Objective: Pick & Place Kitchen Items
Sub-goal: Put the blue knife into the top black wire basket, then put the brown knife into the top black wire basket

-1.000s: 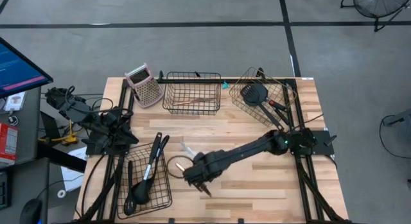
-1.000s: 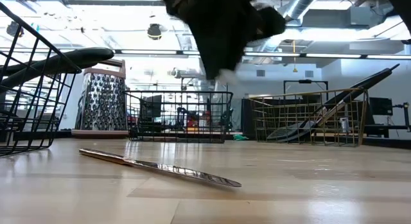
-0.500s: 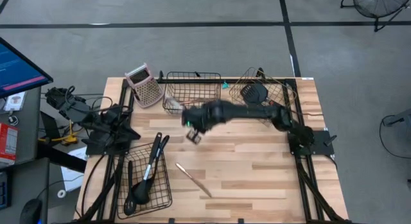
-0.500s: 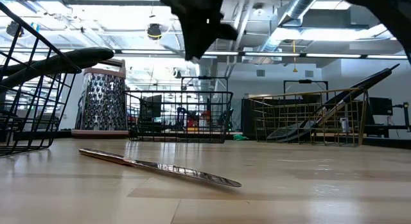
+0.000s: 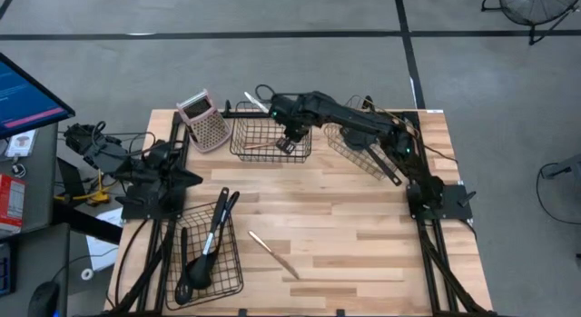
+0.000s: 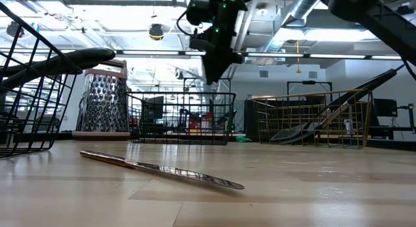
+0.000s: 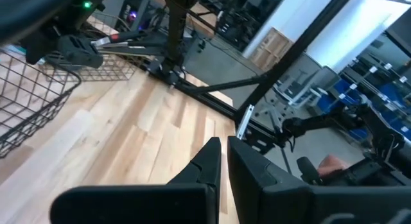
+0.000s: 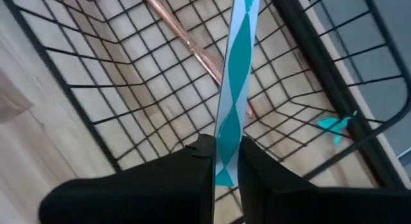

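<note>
The right arm reaches in a long arc across the far side of the pale wooden counter [image 5: 363, 217], its wrist bent down so that the right claw [image 5: 289, 135] hangs over the black wire mesh basket [image 5: 270, 131] at the far middle. Its two dark fingers [image 8: 192, 169] are pressed on a slim teal-and-white striped utensil [image 8: 232, 76], which runs out past the fingertips over the basket's grid. A copper-coloured long-handled utensil [image 8: 186, 41] lies on the basket's floor beneath it.

The left arm sits folded at the counter's left edge; the left claw [image 7: 223, 161] is pressed together, holding nothing.

A second copper-coloured slim utensil [image 5: 270, 253] lies flat on the bare counter near its front middle. Black spatulas and spoons [image 5: 204, 253] rest in the black wire basket at the front left [image 5: 238, 285], and a black slotted spatula [image 5: 363, 135] leans in the gold wire basket [image 5: 340, 144] at the far right. A pink-topped metal box grater [image 5: 203, 122] stands beside the middle basket.
</note>
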You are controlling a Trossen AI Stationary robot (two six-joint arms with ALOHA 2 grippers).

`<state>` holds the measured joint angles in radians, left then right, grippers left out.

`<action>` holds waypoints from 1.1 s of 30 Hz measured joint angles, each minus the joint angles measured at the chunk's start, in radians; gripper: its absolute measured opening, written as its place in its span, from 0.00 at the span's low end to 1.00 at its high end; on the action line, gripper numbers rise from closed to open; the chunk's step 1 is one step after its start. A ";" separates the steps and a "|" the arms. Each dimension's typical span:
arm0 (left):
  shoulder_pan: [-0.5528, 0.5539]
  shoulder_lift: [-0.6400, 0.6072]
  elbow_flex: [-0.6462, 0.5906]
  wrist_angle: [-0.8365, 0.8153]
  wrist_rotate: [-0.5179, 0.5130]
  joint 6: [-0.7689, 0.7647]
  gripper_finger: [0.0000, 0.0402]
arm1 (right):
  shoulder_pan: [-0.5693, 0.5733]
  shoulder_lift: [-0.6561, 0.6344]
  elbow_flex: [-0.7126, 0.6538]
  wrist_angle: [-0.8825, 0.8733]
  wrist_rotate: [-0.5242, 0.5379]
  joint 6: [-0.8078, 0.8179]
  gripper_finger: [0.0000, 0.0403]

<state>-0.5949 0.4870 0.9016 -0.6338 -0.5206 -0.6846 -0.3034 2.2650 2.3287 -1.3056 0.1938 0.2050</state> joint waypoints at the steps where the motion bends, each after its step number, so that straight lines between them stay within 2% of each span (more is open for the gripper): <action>1: 0.000 0.000 0.000 0.000 -0.005 0.000 0.03 | -0.007 -0.001 0.000 0.000 -0.006 -0.010 0.07; 8: 0.000 0.000 0.000 -0.001 -0.038 0.000 0.03 | -0.018 0.006 0.002 0.004 -0.010 -0.028 0.07; 12: 0.000 0.000 0.000 -0.001 -0.049 0.000 0.03 | -0.020 0.061 -0.002 -0.017 -0.008 -0.034 0.07; 17: 0.000 0.004 0.000 0.000 -0.057 0.000 0.03 | -0.014 0.118 0.001 0.036 -0.008 -0.040 0.08; 21: 0.000 0.012 0.000 -0.002 -0.060 0.000 0.03 | -0.005 0.130 0.002 0.025 0.015 -0.040 0.15; 29: 0.000 0.014 0.000 -0.002 -0.064 0.000 0.03 | -0.005 0.122 0.004 0.031 0.016 -0.012 0.20; 33: 0.000 0.015 0.000 -0.002 -0.065 0.000 0.03 | -0.006 0.120 0.028 0.014 0.015 0.015 0.30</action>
<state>-0.5951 0.5018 0.9016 -0.6353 -0.5852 -0.6849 -0.3096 2.3853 2.3563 -1.2915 0.2089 0.2199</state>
